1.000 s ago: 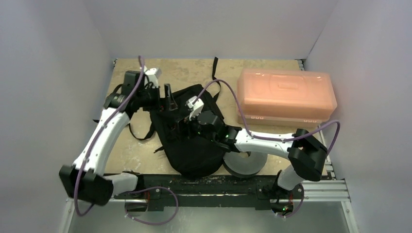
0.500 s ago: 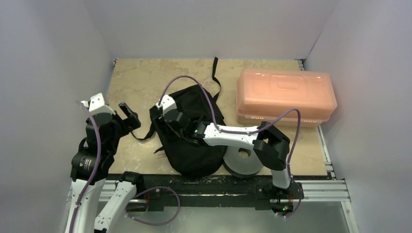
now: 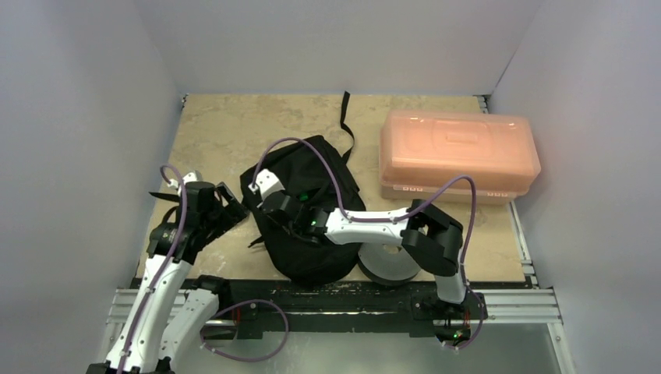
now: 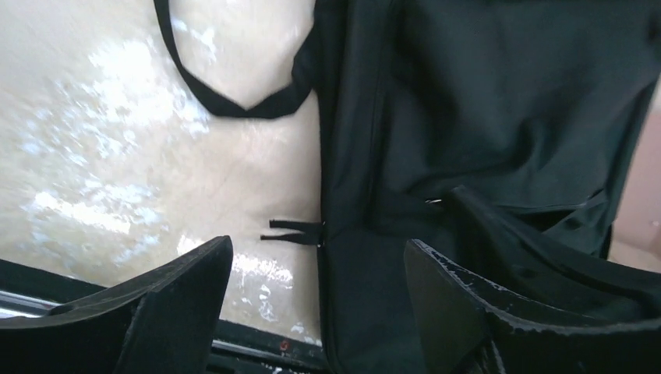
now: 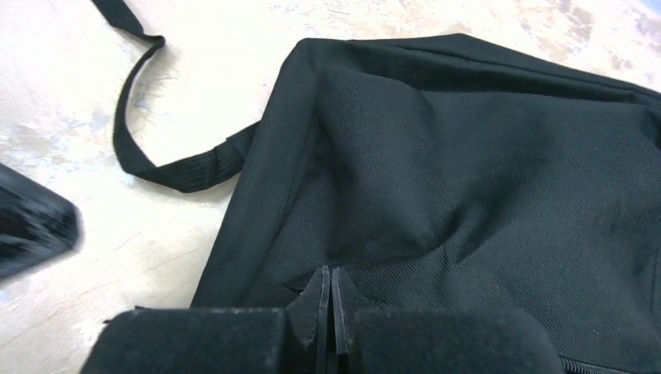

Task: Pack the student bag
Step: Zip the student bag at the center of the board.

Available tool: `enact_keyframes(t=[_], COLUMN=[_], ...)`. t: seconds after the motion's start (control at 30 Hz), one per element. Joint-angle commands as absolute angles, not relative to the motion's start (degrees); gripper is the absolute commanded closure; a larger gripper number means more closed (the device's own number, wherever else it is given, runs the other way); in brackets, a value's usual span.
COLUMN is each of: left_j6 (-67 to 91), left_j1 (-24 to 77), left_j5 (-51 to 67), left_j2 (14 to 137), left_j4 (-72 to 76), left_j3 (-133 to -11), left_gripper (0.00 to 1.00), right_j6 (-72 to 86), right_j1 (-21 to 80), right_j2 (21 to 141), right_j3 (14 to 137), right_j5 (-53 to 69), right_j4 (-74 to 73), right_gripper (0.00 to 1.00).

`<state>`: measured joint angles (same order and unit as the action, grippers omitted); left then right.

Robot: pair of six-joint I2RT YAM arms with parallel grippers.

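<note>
left claw [image 4: 317, 261], jaws wide, had pulled back beside the near-left edge of the student bag [image 3: 305, 257] lying mid-surface [image 3: 226, 132], while right claw [image 5: 327, 274], pressed shut, had slid to its left rim, perhaps pinching fabric, so opening it looked underway.

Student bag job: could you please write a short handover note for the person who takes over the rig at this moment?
Left gripper: open, empty, beside the student bag's left edge.
Right gripper: shut, fingertips against the bag's cloth; whether it pinches anything cannot be told.
Bag lies on the table, orange box closed at its far right, grey spool at its near right.
Done: nothing visibly packed.
Left: open the bag, load it.
</note>
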<state>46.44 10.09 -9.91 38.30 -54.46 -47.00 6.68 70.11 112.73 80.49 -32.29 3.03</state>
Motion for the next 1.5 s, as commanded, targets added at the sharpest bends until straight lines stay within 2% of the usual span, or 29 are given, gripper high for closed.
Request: enact_keyframes(t=[0.0,0.1,0.13,0.2,0.27,0.37,0.5,0.6,0.73,0.77,0.87,0.93,1.1,1.2,1.3,1.4,1.47], left_j6=[53.1,55.4,56.1,57.3,57.5,56.4,55.4,53.9,54.9,55.2,57.4,57.4,55.0,54.9,54.6,54.4,54.2], left_j1=[9.8,9.8,9.8,9.8,9.8,9.8,9.8,9.8,9.8,9.8,9.8,9.8,9.8,9.8,9.8,9.8,9.8], left_j5=[-1.6,3.3,4.8,8.6,13.2,19.6,23.8,23.9,22.6,22.8,25.5,26.1,25.6,26.2,28.1,29.2,28.6], left_j2=[39.2,39.3,39.2,39.1,40.0,43.7,49.1,52.7,54.2,53.8,47.9,43.0,36.5,39.1,46.3,52.0,53.2], left_j4=[-49.0,-42.8,-40.7,-33.6,-25.8,-16.2,-11.2,-11.6,-12.2,-12.4,-9.5,-11.7,-19.2,-16.4,-13.4,-10.2,-9.5], left_j3=[-41.4,-35.8,-33.9,-29.7,-26.0,-24.1,-23.5,-25.2,-25.5,-25.3,-22.0,-21.8,-26.0,-26.9,-27.6,-26.8,-26.1], left_gripper=[0.25,0.39,0.40,0.41,0.36,0.32,0.31,0.39,0.63,0.62,0.36,0.25,0.17,0.17,0.23,0.40,0.45], right_j6=[14.8,23.3,27.6,27.6,27.6,36.6,38.9,39.4,37.6,37.0,35.6,35.1,35.1,35.0,35.1,35.2,35.3], right_j1=[67.3,62.5,60.3,56.5,54.5,54.1,54.0,54.0,54.0,53.9,53.7,53.6,53.6,53.6,53.5,53.5,53.4], right_j2=[105.5,102.1,101.0,99.5,99.2,99.8,101.2,101.7,100.8,100.5,100.1,100.1,100.5,100.2,99.8,98.9,98.6], right_j3=[77.1,73.0,71.2,67.1,64.9,65.3,66.0,66.7,66.9,66.9,67.5,67.6,68.2,68.2,68.7,68.5,68.6], right_j5=[-24.3,-13.3,-8.8,1.7,8.9,11.4,13.7,14.5,12.5,11.5,10.0,9.9,10.5,10.5,10.4,9.4,8.5], right_j4=[5.5,6.9,8.4,13.2,17.4,17.9,19.2,19.3,17.0,16.4,14.5,14.6,14.8,15.1,14.5,14.5,13.7], right_gripper=[1.00,1.00,1.00,1.00,1.00,1.00,1.00,1.00,1.00,1.00,1.00,1.00,1.00,1.00,1.00,1.00,1.00])
